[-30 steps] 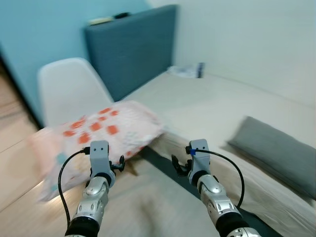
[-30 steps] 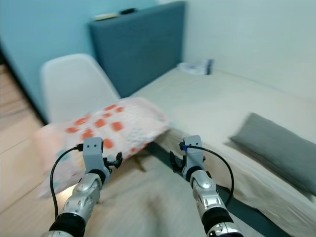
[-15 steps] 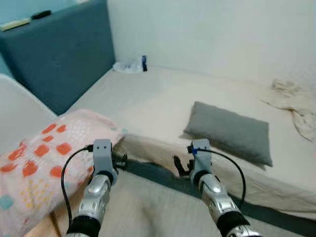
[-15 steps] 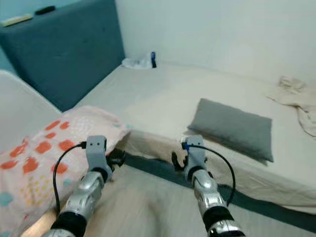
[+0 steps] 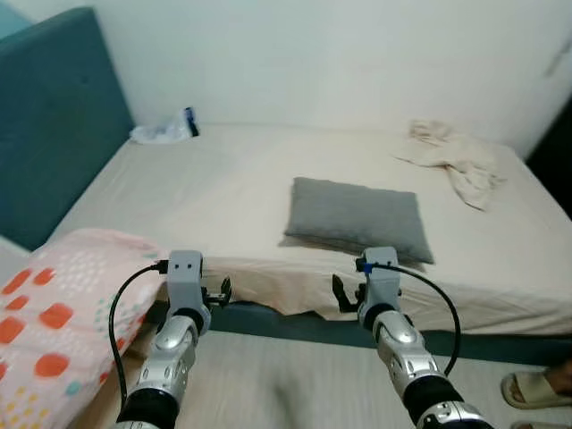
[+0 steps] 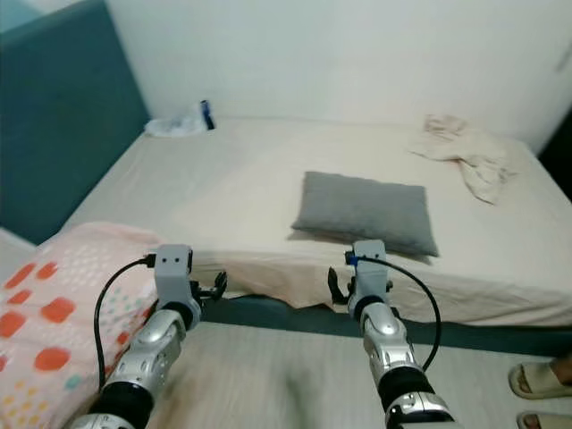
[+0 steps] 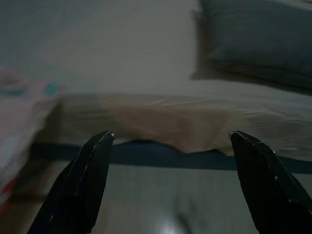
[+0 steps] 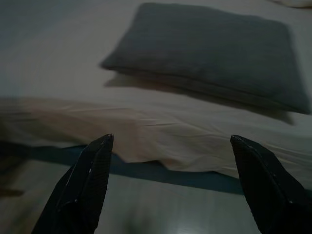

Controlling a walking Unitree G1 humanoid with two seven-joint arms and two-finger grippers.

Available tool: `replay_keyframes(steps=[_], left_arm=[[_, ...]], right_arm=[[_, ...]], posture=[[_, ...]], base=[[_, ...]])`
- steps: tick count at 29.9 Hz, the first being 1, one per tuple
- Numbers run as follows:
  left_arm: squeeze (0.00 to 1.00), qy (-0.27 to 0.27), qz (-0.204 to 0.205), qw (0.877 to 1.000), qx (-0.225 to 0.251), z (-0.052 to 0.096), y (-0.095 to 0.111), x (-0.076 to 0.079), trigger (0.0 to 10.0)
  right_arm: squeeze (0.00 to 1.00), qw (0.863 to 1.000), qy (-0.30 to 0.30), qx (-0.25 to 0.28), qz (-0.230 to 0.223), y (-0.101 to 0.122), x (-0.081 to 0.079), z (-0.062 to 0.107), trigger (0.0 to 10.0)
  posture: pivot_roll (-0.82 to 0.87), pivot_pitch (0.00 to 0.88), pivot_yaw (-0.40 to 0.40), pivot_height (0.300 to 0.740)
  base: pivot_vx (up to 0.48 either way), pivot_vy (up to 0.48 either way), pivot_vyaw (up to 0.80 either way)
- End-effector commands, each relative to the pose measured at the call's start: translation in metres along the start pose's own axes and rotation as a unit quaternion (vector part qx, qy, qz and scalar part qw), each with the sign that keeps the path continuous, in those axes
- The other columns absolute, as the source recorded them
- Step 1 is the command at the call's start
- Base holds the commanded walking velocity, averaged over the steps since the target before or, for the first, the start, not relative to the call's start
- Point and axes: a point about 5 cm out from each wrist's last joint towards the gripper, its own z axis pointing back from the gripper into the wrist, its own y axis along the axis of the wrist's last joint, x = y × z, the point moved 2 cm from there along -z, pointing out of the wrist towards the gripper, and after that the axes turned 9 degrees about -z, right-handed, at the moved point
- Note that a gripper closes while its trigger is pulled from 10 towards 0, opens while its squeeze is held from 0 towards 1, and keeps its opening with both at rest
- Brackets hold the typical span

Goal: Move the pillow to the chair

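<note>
A wide bed (image 5: 223, 192) with a cream sheet spans the scene, its blue-grey base showing as a dark band along the near edge. A teal headboard (image 5: 49, 134) stands at about 10 o'clock from the bed's middle, against a white wall. Pale wood floor (image 6: 286, 375) runs along the bottom of the eye views.

At 8 o'clock, beside the bed's near corner, lies a pink pillow (image 5: 54, 331) patterned with red-orange squares and small dots (what it rests on cannot be made out). A plain grey pillow (image 5: 356, 216) lies flat on the sheet near the front edge of the bed. A crumpled cream cloth (image 5: 456, 156) sits at 2 o'clock, and a small bundle with a dark bottle (image 5: 165, 131) sits by the headboard at 11 o'clock. A sandal (image 5: 536, 389) shows at 4 o'clock on the floor.

Both arms are raised in front of the bed edge. The left gripper (image 7: 170, 183) has its fingers spread wide and holds nothing, just beside the pink pillow. The right gripper (image 8: 173, 183) is likewise spread and empty, pointing at the grey pillow, well short of it.
</note>
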Motion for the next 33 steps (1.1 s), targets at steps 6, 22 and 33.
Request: replay_keyframes(steps=[6, 22, 33], left_arm=[[0.00, -0.009, -0.004, 1.000, 0.006, -0.0008, 0.0016, 0.0026, 10.0], [0.00, -0.003, 0.000, 1.000, 0.014, -0.0024, 0.0056, 0.0017, 10.0], [0.00, -0.004, -0.002, 1.000, 0.017, -0.0038, 0.0074, 0.0032, 10.0]], right_arm=[[0.00, 1.000, -0.008, 0.004, -0.007, 0.0011, 0.0045, 0.0000, 10.0], [0.00, 1.000, -0.009, 0.010, -0.008, 0.0041, 0.0064, -0.0009, 10.0], [0.00, 1.000, -0.011, 0.018, -0.006, 0.0078, 0.0062, -0.0021, 10.0]], posture=[[-0.03, 0.041, 0.020, 0.740], [-0.03, 0.042, 0.014, 0.740], [-0.03, 0.036, 0.016, 0.740]], base=[[0.000, 0.000, -0.76], [0.000, 0.000, -0.76], [0.000, 0.000, -0.76]])
